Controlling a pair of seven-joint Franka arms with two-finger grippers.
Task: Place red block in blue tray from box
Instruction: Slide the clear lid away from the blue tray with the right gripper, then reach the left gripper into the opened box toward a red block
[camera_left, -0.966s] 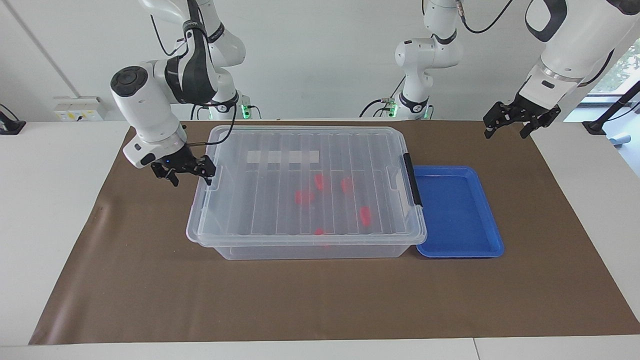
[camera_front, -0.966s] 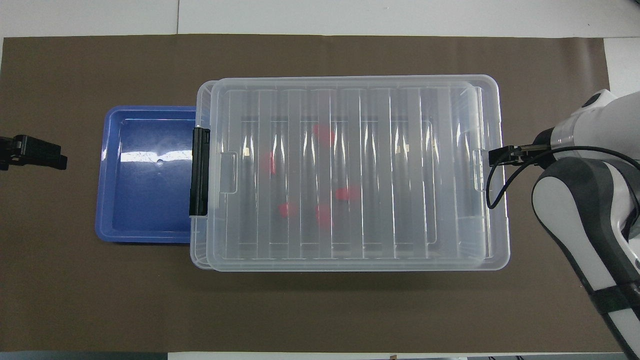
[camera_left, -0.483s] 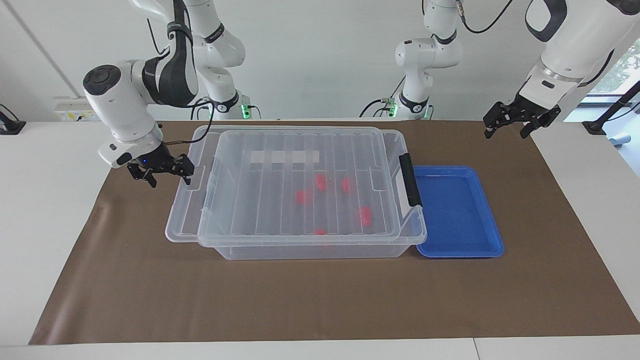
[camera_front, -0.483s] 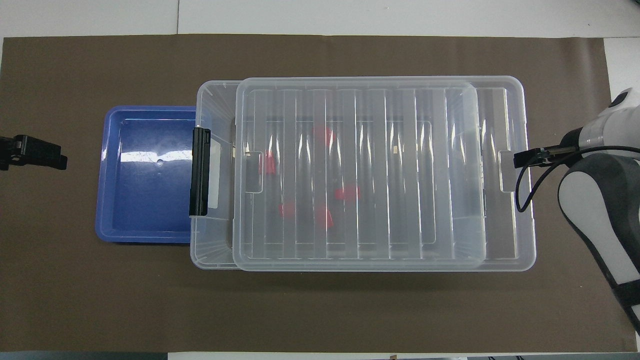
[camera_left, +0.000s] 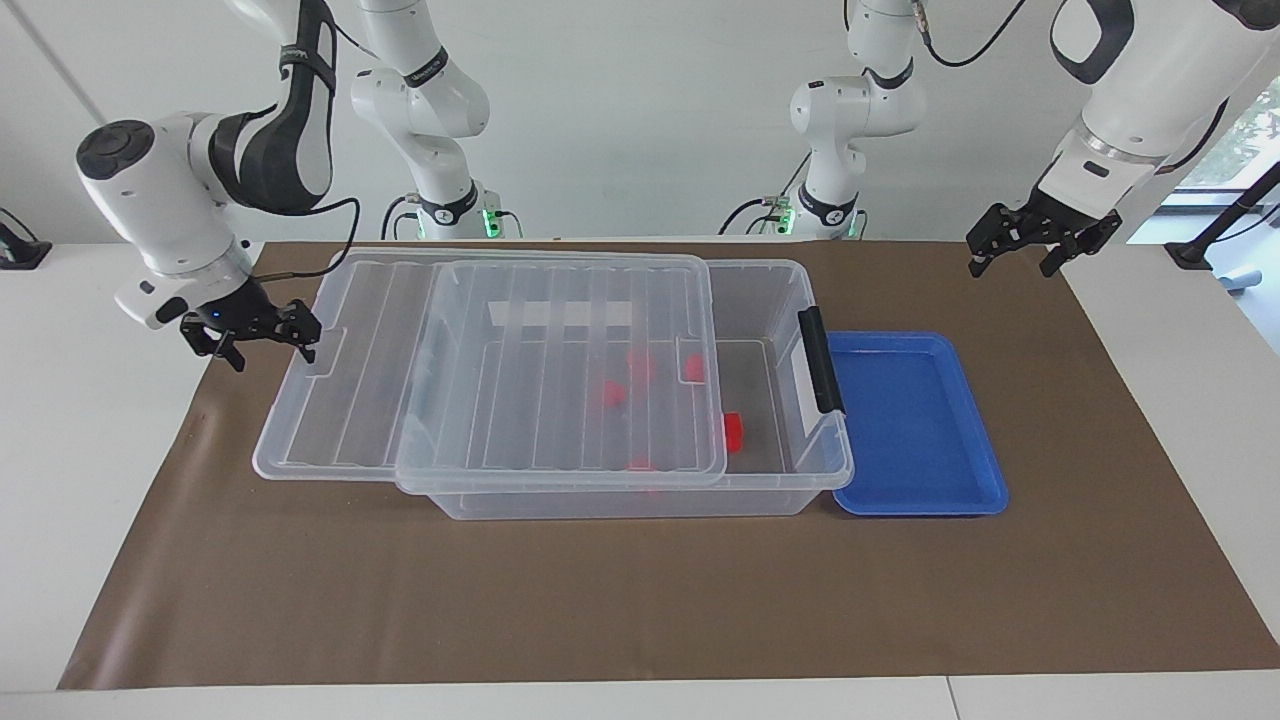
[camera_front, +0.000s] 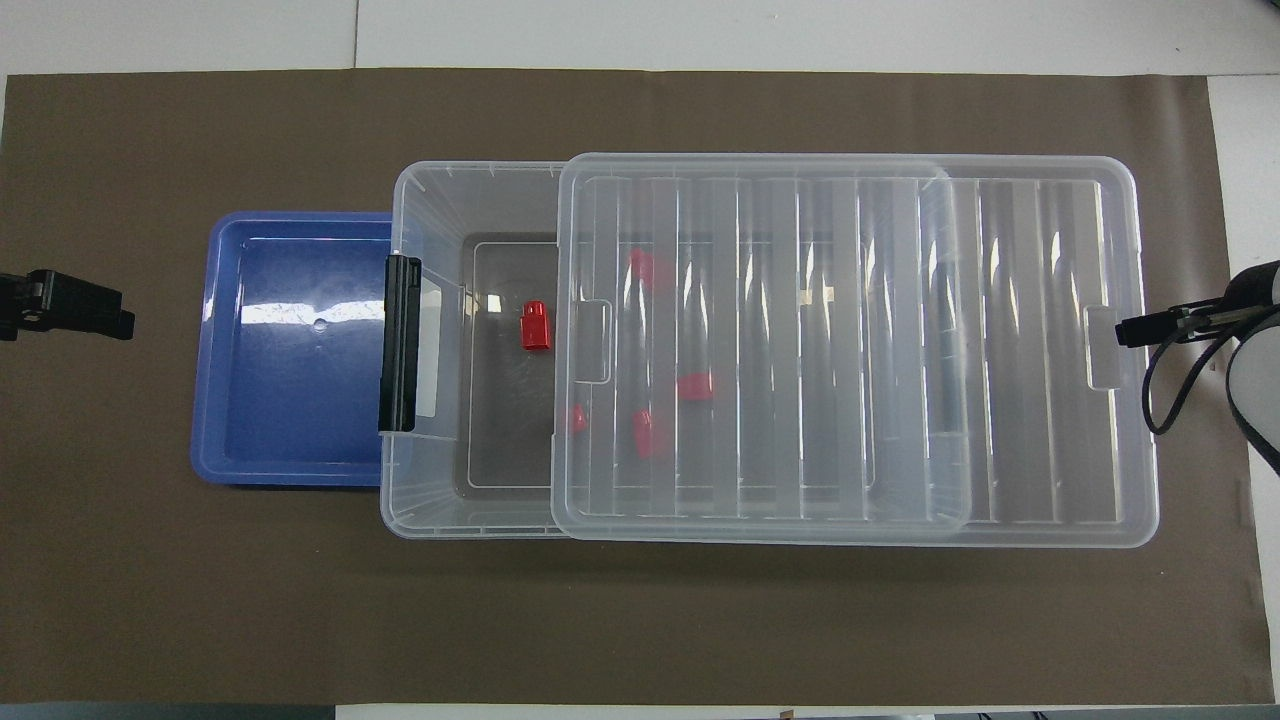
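You had the lid (camera_left: 480, 370) partly off the box (camera_left: 640, 495). It lay across the top, pushed toward the right arm's end of the worktop (camera_left: 600, 600), so the end of the box beside the black clip handle (camera_left: 820, 360) was open. That was the first part of the job, and it was about half done. The lid covered most of the box.

One red block (camera_front: 535, 325) lay on the box floor in the open part, near the handle end. It showed plainly, with nothing over it. The other four red ones were under the lid, one of them right at the lid's edge. The blue tray (camera_left: 915, 425) sat touching the box at the left arm's end. It had nothing in it. So no block had been picked up, and none had been put in the tray. I think that was all left to do.

Your right gripper (camera_left: 250, 335) was at the lid's small tab, over the right arm's end of the worktop. One of its fingers (camera_front: 1140, 328) reached to the edge of that tab. The fingers were open, not pinched on the tab.

Your left gripper (camera_left: 1040, 240) hung up in the air over the left arm's end of the worktop, well apart from the tray. Its fingers were spread apart and held nothing. That arm waited.
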